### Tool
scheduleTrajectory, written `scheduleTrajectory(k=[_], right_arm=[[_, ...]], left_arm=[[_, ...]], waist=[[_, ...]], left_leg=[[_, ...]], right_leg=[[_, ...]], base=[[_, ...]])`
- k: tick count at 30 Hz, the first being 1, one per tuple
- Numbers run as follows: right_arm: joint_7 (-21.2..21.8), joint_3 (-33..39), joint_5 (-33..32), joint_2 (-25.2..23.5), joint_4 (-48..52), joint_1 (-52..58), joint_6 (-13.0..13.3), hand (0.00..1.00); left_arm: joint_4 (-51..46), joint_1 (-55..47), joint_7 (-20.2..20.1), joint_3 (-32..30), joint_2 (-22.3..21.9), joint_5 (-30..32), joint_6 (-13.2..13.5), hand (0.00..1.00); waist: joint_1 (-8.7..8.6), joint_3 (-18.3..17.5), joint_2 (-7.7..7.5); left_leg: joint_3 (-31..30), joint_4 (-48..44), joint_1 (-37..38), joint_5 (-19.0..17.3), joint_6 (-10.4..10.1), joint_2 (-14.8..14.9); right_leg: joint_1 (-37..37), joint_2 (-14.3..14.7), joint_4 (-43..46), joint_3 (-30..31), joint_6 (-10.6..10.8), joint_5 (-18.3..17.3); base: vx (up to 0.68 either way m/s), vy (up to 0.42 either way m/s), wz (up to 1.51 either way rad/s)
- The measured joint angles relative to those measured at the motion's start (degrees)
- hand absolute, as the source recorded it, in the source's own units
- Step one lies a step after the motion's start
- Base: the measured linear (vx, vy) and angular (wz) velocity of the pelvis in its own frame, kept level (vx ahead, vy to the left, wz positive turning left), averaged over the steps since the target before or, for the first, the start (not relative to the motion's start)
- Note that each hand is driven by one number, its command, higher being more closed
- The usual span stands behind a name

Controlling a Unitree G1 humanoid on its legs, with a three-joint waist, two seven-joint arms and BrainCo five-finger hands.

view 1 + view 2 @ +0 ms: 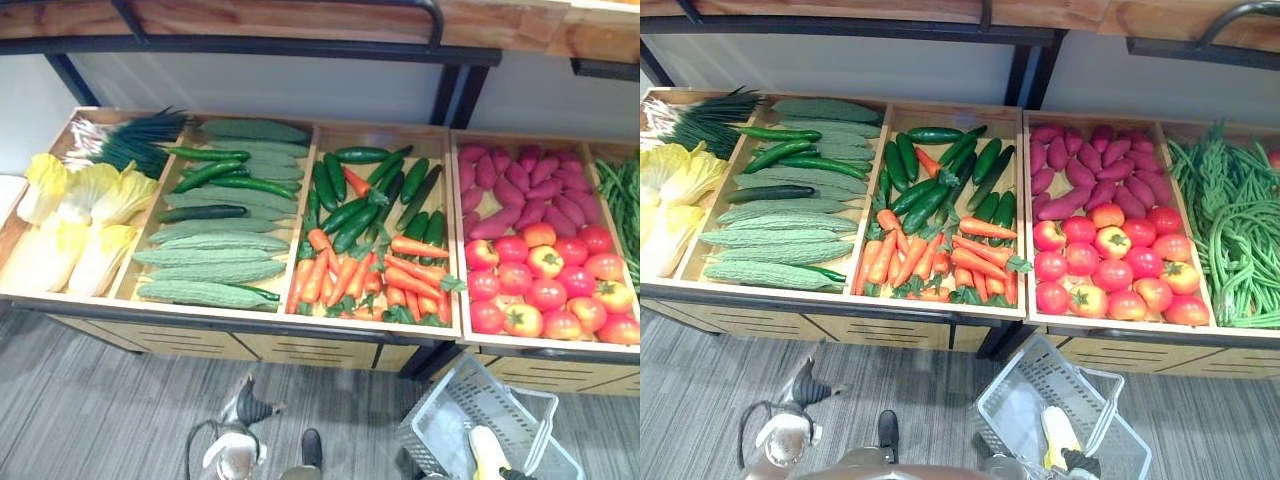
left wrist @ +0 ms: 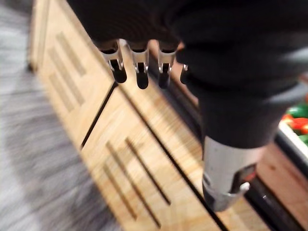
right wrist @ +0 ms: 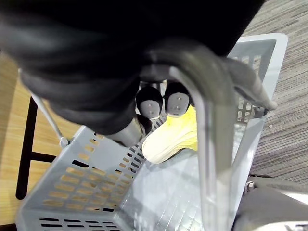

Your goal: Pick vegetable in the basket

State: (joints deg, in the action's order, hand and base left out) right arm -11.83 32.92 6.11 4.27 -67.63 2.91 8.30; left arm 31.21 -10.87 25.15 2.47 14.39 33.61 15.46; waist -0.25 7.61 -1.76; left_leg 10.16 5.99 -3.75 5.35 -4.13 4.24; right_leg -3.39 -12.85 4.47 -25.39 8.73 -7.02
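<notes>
A grey plastic basket (image 1: 1012, 392) hangs low in front of the stall, at the lower right. A pale yellow leafy vegetable (image 3: 171, 137) lies inside it (image 1: 485, 450). My right hand (image 3: 149, 103) is shut on the basket handle (image 3: 208, 144), fingers curled round the bar. My left hand (image 2: 139, 67) hangs at the lower left (image 1: 240, 440) before the stall's wooden front, fingers straight and holding nothing. The bins above hold yellow cabbage (image 1: 85, 215), cucumbers and gourds (image 1: 215, 230), carrots (image 1: 365, 275), tomatoes (image 1: 1105, 265) and sweet potatoes (image 1: 1085, 170).
Green onions (image 1: 135, 140) lie at the stall's far left and long green beans (image 1: 1235, 230) at its far right. A wooden cabinet front (image 2: 125, 159) runs under the bins. A dark metal frame (image 1: 300, 45) and wooden shelf cross above.
</notes>
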Motion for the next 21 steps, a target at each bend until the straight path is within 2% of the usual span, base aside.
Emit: scheduleTrajectory(k=[2,6,12,17,21], right_arm=[[-0.9,0.0,-0.1,0.0,0.0,0.5,0.3,1.00],[-1.9,0.0,-0.5,0.0,-0.1,0.6,0.3,1.00],[-1.8,-2.5,-0.5,1.2,-0.1,0.5,0.3,1.00],[-1.6,-4.3,-0.4,2.2,-0.3,0.8,0.2,1.00],[-1.4,-5.3,0.2,3.5,0.3,0.8,-0.1,1.00]], left_arm=[[-6.6,-0.9,4.9,0.7,0.3,1.5,1.0,0.00],[-19.0,-2.9,8.3,2.1,1.2,2.8,3.1,0.00],[-26.0,-1.6,8.0,4.4,4.9,3.9,4.5,0.00],[-27.2,2.6,4.5,6.3,9.7,5.7,4.7,0.00],[-26.9,7.6,3.0,7.0,12.6,6.0,4.7,0.00]], waist=[[-0.25,0.1,-0.24],[-0.77,0.1,-0.38],[-1.48,-0.1,-0.21],[-3.86,-0.3,0.48],[-4.21,-0.7,1.17]], left_leg=[[0.0,0.0,0.1,-0.2,0.2,-0.8],[0.7,0.0,0.3,-0.2,0.7,-1.6],[5.5,0.1,3.1,-0.2,0.6,-0.9],[8.3,0.1,4.3,-1.1,-0.5,1.7],[11.4,0.1,4.3,-1.4,-1.0,2.7]], right_leg=[[-0.6,-0.5,-0.7,0.1,0.5,0.8],[-0.9,-1.4,-1.1,0.8,1.0,1.2],[-1.1,-0.7,-1.1,5.2,0.7,1.1],[-0.3,1.6,-1.1,7.6,-0.3,0.5],[2.3,2.2,-0.3,10.7,-0.5,0.4]], base=[[0.10,0.030,0.06],[0.12,0.015,0.02],[0.07,-0.009,-0.35],[-0.03,-0.048,-0.27],[-0.04,-0.004,-0.42]])
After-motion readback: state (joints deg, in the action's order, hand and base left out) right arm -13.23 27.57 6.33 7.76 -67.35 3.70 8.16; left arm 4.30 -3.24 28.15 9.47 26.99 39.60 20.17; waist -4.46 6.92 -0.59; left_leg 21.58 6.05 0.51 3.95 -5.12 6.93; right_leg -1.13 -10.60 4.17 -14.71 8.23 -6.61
